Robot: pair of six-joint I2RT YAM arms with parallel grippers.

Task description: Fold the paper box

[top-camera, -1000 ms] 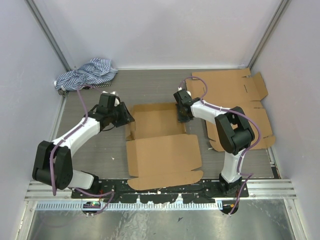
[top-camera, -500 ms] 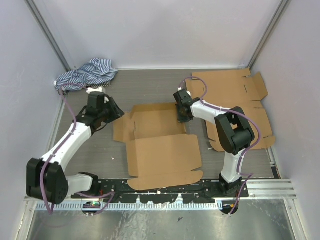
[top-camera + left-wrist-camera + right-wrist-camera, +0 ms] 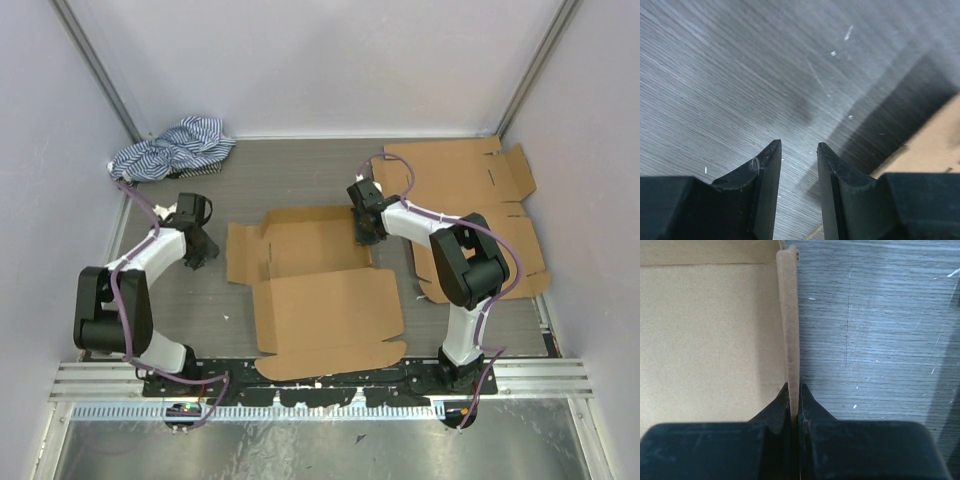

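The brown paper box [image 3: 320, 285] lies part-folded in the middle of the table, its lid panel flat toward me. Its left flap [image 3: 243, 253] leans outward, its edge raised above the table. My left gripper [image 3: 205, 255] is open and empty just left of that flap; in the left wrist view [image 3: 799, 146] it is over bare table, with a cardboard edge [image 3: 940, 140] at the right. My right gripper [image 3: 368, 236] is shut on the box's upright right wall. In the right wrist view [image 3: 794, 387] the thin wall [image 3: 790, 315] runs straight up between the fingers.
A striped cloth [image 3: 175, 147] lies bunched at the back left corner. Flat cardboard blanks [image 3: 480, 200] lie at the right, under and behind the right arm. Side walls close in the table on left, right and back.
My left gripper has let go of the box's left flap and drawn back to the left. The flap has swung outward, its edge still above the table. The right arm has not moved.
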